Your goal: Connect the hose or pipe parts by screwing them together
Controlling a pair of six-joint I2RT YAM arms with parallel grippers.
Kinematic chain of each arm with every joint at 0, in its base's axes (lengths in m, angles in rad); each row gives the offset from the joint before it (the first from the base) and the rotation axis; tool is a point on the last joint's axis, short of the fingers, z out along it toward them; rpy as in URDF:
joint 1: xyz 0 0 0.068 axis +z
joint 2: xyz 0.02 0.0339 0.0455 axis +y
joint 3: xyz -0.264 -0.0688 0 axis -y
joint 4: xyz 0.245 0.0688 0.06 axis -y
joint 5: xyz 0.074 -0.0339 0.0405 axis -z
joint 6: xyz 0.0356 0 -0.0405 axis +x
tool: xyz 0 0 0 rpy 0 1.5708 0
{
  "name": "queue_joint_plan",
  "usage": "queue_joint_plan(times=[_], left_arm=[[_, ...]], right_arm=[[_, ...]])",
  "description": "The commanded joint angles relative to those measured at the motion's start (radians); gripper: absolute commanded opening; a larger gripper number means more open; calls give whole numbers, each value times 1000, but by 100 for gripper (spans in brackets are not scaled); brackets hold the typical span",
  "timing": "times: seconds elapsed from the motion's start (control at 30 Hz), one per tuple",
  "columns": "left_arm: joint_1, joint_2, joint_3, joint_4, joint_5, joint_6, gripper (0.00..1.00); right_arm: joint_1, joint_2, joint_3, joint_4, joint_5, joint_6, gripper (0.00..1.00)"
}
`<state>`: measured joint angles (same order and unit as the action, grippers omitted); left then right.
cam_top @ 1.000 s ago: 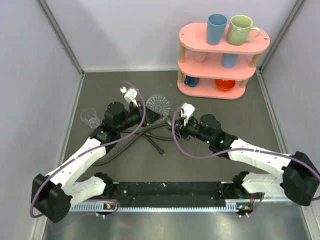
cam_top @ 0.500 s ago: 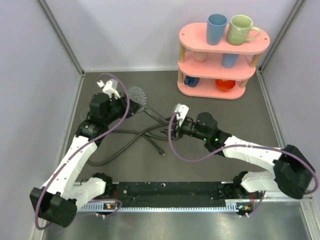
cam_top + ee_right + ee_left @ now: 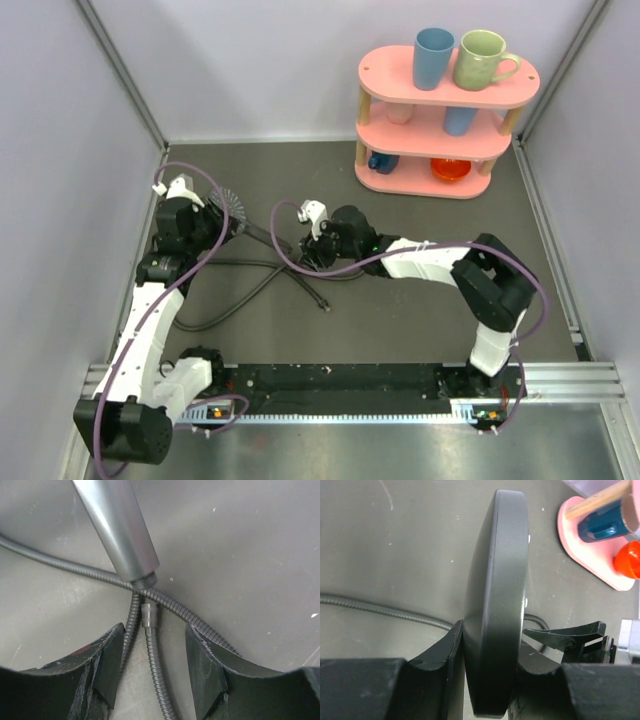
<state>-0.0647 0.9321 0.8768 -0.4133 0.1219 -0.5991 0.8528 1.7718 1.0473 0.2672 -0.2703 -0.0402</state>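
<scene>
1. Shower head (image 3: 228, 207): found at the left of the overhead view, disc on edge, handle slanting toward frame centre.
2. Left fingers (image 3: 440, 655): clenched on the disc's thin rim, one pressed to each face.
3. Right fingers (image 3: 107, 652): released, grasping nothing. Still above and short of the end fitting of the hose (image 3: 152, 650), not touching it.
4. Found that fitting lying on the desk (image 3: 250, 555) just below the handle's threaded tip, mid-frame in the right wrist view. Close, not joined, and slightly off the handle's axis.
5. Judged cross-threading the main danger: would follow from turning the fitting on with that offset uncorrected.
6. Judged the rim hold weak against twist: could let the disc swivel or slip once torque arrived.
7. Noted a second hose run just beside the fitting, toward the left of that view: could get pinched along with it.
</scene>
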Motion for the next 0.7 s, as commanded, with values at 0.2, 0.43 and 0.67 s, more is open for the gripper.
queue_joint_plan(times=[0.2, 0.43, 0.67], left_arm=[[37, 1, 57, 4, -156, 28, 0], [49, 7, 60, 8, -153, 28, 0], [54, 5, 47, 25, -128, 15, 0]], right_arm=[[54, 153, 82, 15, 5, -4, 49], [65, 182, 37, 72, 3, -44, 45], [69, 187, 28, 87, 43, -84, 37]])
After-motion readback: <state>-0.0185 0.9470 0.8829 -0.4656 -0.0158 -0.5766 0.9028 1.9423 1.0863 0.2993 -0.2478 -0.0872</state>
